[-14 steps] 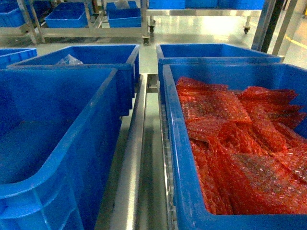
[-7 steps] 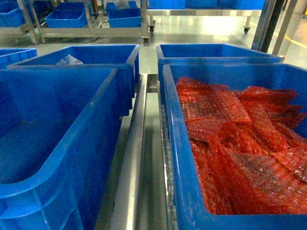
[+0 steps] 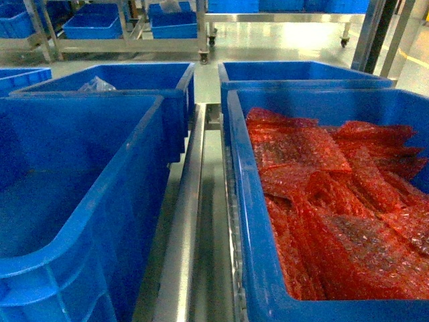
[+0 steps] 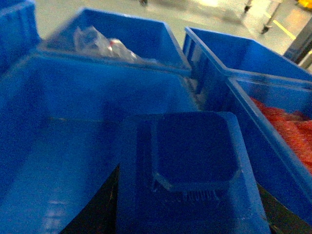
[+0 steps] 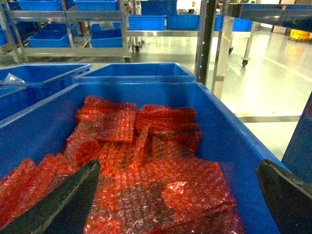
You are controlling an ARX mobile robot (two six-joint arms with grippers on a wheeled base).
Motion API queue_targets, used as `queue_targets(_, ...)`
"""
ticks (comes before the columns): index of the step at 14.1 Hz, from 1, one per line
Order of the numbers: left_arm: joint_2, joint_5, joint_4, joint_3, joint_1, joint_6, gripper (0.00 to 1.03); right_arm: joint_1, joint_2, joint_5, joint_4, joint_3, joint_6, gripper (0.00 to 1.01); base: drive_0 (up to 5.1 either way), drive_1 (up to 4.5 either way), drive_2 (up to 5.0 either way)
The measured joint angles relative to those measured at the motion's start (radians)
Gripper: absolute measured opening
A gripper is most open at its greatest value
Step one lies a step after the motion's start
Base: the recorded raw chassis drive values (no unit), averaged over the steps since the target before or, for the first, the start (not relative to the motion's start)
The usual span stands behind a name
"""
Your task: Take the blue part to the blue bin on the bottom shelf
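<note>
Blue part (image 4: 195,168) sits pinched in the left gripper (image 4: 192,214) over a bin (image 4: 44,161); placement remains. Right gripper (image 5: 175,195) spread.

Dark, matte jaws with tapered, wedge-shaped fingers (image 5: 58,207) edge both wrist views.

Blue part (image 4: 190,165): a square moulded tray with a raised, corner-cut centre panel. It is level and lies over the interior of the blue bin (image 3: 80,201), near its right wall. The bin is deep, open-topped and upright on the bottom shelf (image 3: 184,228), left of the steel rail.
</note>
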Motion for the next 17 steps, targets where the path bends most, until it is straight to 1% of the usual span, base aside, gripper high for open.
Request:
queue_targets(1,0.092,0.1,-0.017,0.016,0.042,-0.054,0.6,0.0,0.0,0.0,0.0,0.0,0.0,0.98,0.0,0.0,0.0)
queue_targets(2,0.113,0.107,-0.03,0.016,0.047,-0.071,0.69,0.0,0.0,0.0,0.0,0.0,0.0,0.98,0.0,0.0,0.0)
queue_targets(3,0.097,0.112,-0.018,0.018,0.05,-0.084,0.86,0.0,0.0,0.0,0.0,0.0,0.0,0.98,0.0,0.0,0.0)
queue_targets(4,0.09,0.098,0.031,0.013,0.045,-0.081,0.99,0.0,0.0,0.0,0.0,0.0,0.0,0.98,0.0,0.0,0.0)
queue_targets(5,0.089,0.009,0.238,-0.053,0.027,-0.019,0.9,0.0,0.0,0.0,0.0,0.0,0.0,0.98,0.0,0.0,0.0)
queue_targets(6,0.074,-0.029,0.319,-0.096,0.027,0.02,0.85,0.0,0.0,0.0,0.0,0.0,0.0,0.98,0.0,0.0,0.0)
queue_targets(7,0.031,-0.018,0.447,-0.193,0.066,0.105,0.73,0.0,0.0,0.0,0.0,0.0,0.0,0.98,0.0,0.0,0.0)
queue_targets(8,0.001,-0.027,0.505,-0.243,0.098,0.148,0.61,0.0,0.0,0.0,0.0,0.0,0.0,0.98,0.0,0.0,0.0)
queue_targets(9,-0.034,-0.024,0.513,-0.272,0.099,0.171,0.49,0.0,0.0,0.0,0.0,0.0,0.0,0.98,0.0,0.0,0.0)
queue_targets(11,-0.1,-0.017,0.503,-0.337,0.091,0.192,0.24,0.0,0.0,0.0,0.0,0.0,0.0,0.98,0.0,0.0,0.0)
queue_targets(12,-0.132,-0.018,0.494,-0.362,0.091,0.192,0.1,0.0,0.0,0.0,0.0,0.0,0.0,0.98,0.0,0.0,0.0)
queue_targets(13,-0.158,-0.018,0.487,-0.378,0.092,0.191,0.01,0.0,0.0,0.0,0.0,0.0,0.0,0.98,0.0,0.0,0.0)
queue_targets(17,-0.279,-0.018,0.424,-0.439,0.092,0.193,0.02,0.0,0.0,0.0,0.0,0.0,0.0,0.98,0.0,0.0,0.0)
